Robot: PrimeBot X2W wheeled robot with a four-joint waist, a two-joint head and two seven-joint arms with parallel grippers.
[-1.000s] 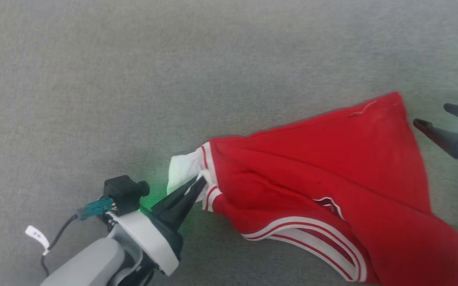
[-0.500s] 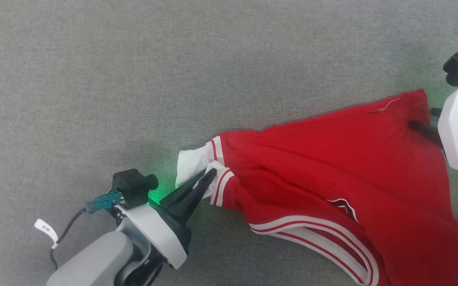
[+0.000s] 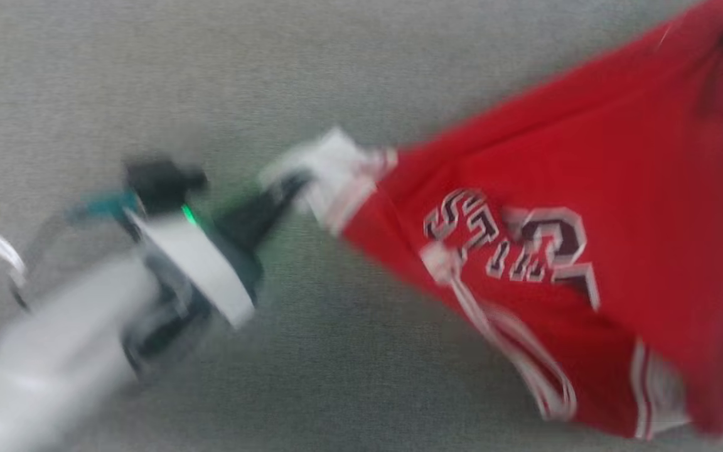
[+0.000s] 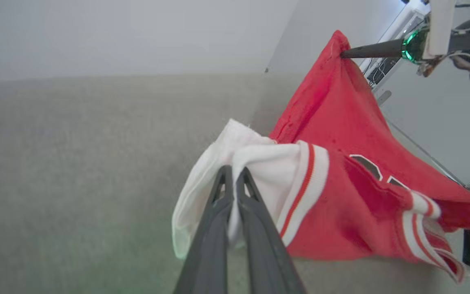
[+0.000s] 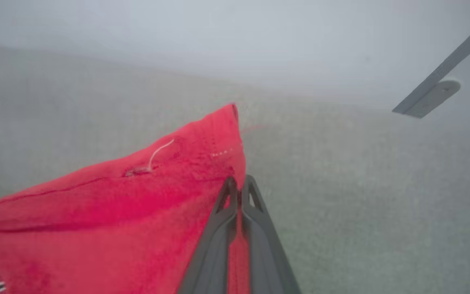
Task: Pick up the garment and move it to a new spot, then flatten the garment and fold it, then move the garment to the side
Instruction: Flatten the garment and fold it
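Red garment (image 3: 637, 144) held stretched between two grippers over grey carpet (image 3: 148, 63), running 9 o'clock to 1 o'clock in head view. Left gripper (image 4: 233, 175) clamped on white sleeve (image 4: 259, 159). Right gripper (image 5: 239, 185) pinched tight on red hem corner. Dark, white-outlined letters (image 3: 512, 235) on chest, only partly readable. White tag (image 3: 0, 251) on left arm's cable, writing illegible.

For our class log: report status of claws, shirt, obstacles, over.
Left claw shut on garment sleeve. Right claw shut on red corner. Garment stretched between. No obstruction seen.
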